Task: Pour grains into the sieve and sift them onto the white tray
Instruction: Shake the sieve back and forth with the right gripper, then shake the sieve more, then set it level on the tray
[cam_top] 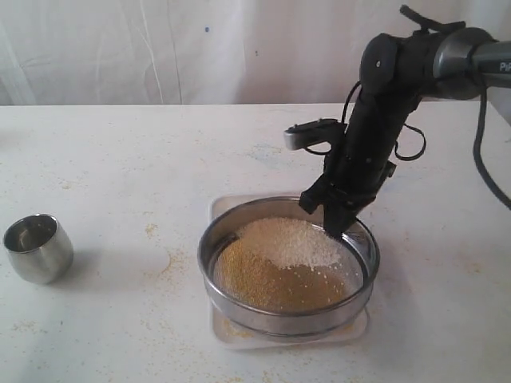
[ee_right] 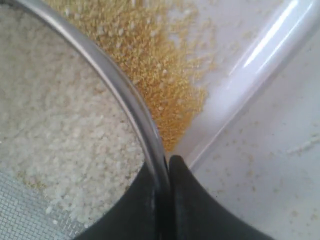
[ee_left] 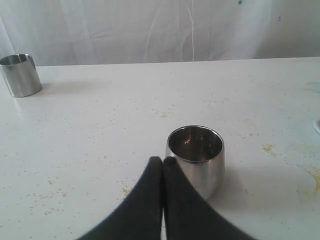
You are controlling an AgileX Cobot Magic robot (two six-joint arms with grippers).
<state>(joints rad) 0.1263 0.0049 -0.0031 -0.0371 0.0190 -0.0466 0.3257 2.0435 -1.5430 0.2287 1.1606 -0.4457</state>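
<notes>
- right jaws are clamping the sieve [cam_top: 279, 319] rim, grains [cam_top: 271, 275] just inside
- probably needing gentle, level shaking over the white tray [cam_top: 223, 211]
- left jaws are sitting together, empty

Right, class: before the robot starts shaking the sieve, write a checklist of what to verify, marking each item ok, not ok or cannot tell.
1. The right pincer clamps the sieve rim: ok.
2. The sieve sits over the white tray: ok.
3. The grains lie inside the sieve: ok.
4. The steel cup stands upright, apart from the sieve: ok.
5. The left pincer is shut, holding nothing: ok.
6. The sieve is lifted clear of the tray: cannot tell.
</notes>
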